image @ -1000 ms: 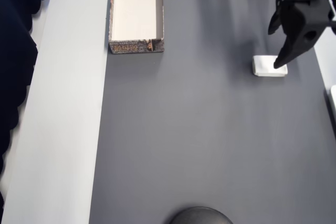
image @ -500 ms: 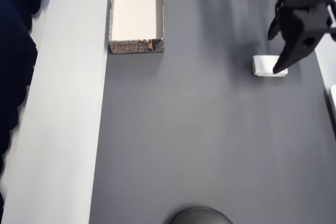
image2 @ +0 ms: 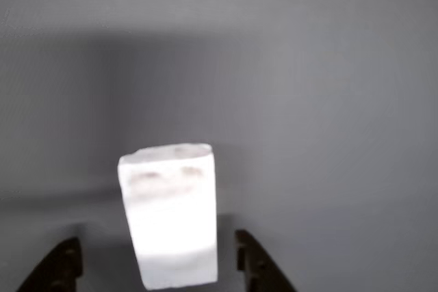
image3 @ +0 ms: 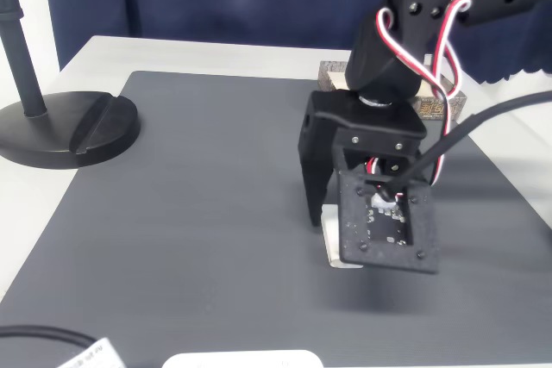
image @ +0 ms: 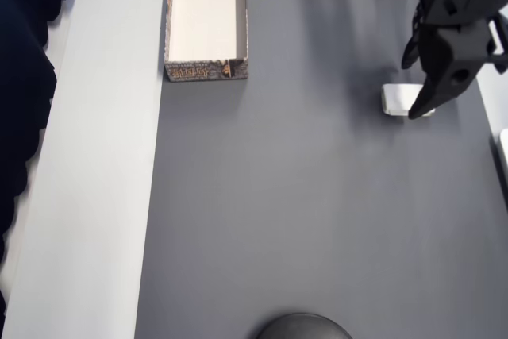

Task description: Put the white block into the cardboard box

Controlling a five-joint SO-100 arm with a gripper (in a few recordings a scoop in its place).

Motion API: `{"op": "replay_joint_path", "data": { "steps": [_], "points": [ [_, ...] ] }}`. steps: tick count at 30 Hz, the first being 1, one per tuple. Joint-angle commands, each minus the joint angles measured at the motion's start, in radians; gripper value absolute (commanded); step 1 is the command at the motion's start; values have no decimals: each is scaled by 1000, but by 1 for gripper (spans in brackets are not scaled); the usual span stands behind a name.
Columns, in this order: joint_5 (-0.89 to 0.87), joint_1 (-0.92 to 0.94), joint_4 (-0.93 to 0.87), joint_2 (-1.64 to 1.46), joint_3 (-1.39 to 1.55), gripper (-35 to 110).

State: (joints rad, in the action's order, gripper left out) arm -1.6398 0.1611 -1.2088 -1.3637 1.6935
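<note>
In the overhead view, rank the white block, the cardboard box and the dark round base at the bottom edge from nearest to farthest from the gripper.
1. White block: directly under the gripper, at the right.
2. Cardboard box: top left.
3. Dark round base: bottom edge, centre. Its gap is clearly larger than the box's.

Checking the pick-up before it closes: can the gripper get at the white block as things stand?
Probably yes. The gripper is open with a finger either side of the white block, and nothing lies between them.
</note>
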Motion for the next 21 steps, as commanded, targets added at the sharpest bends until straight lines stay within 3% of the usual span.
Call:
{"op": "replay_joint_path", "data": {
  "steps": [1,21],
  "points": [
    [-11,-14,9,2,-37,31],
    [-44,-9,3,43,-66,29]
  ]
}}
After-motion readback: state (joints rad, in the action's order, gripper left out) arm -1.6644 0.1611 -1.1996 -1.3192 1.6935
